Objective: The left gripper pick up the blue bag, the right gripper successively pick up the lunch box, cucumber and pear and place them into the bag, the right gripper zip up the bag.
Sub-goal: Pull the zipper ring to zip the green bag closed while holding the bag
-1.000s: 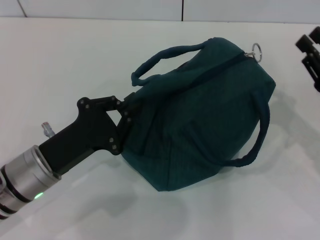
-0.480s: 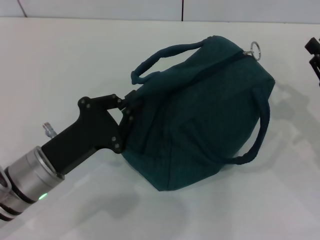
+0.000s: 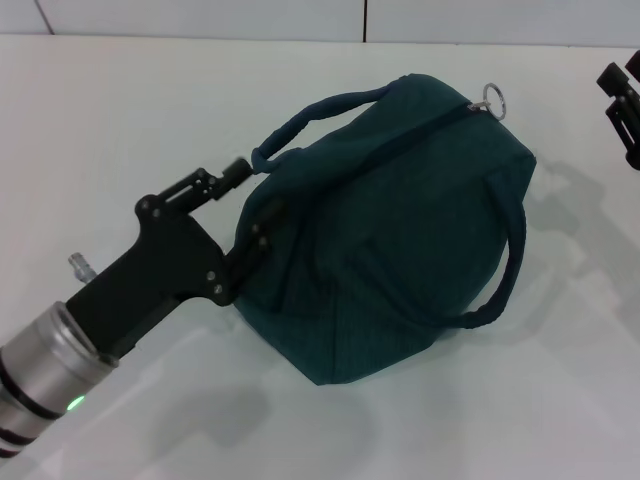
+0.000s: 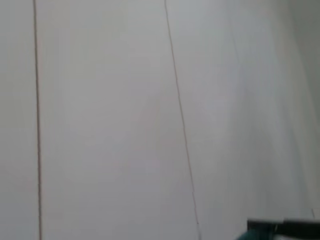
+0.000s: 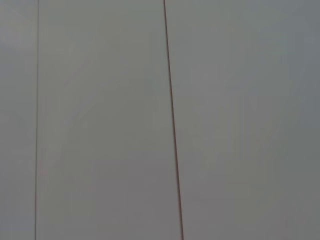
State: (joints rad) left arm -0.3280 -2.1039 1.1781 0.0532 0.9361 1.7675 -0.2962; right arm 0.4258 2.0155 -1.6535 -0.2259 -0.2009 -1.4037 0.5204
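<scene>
The dark teal-blue bag [image 3: 400, 230] lies on the white table [image 3: 130, 110], bulging, with its zipper drawn along the top to a metal ring pull [image 3: 492, 97]. One handle arches over the far side and the other hangs down the near right side. My left gripper [image 3: 249, 205] is at the bag's left end, its jaws spread apart, the lower finger against the fabric. My right gripper [image 3: 624, 110] shows only partly at the far right edge, away from the bag. The lunch box, cucumber and pear are out of view. A sliver of the bag [image 4: 248, 235] shows in the left wrist view.
Both wrist views show mostly a pale panelled wall with thin vertical seams [image 5: 172, 125]. The table's back edge meets the wall [image 3: 300, 20] behind the bag.
My left gripper's jaws have spread from their hold on the bag's left end, and the arm has drawn back left. The bag has shifted slightly left. The right gripper stays at the right edge.
</scene>
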